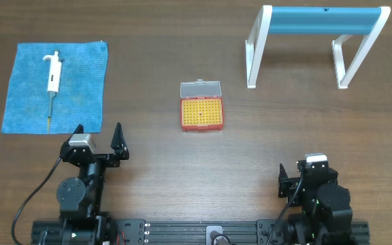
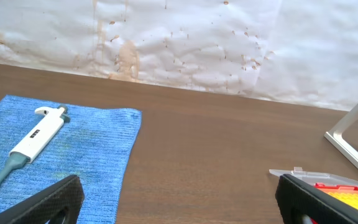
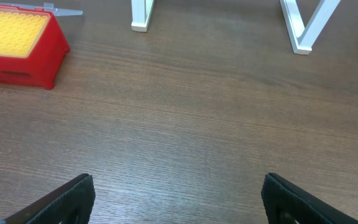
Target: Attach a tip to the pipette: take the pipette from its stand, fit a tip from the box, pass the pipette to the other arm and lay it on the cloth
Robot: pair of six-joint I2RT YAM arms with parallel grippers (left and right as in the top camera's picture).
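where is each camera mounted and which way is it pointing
Top view: fixed above the table, looking straight down on cloth, pipette, tip box and stand; left arm and right arm stand at its bottom edge.
Left wrist view: on the left arm's wrist, looking low across the table to the wall; the left gripper shows open fingers.
Right wrist view: on the right arm's wrist, looking across the table to the stand's feet; the right gripper shows open fingers.
Shared: both wrist views catch the tip box.
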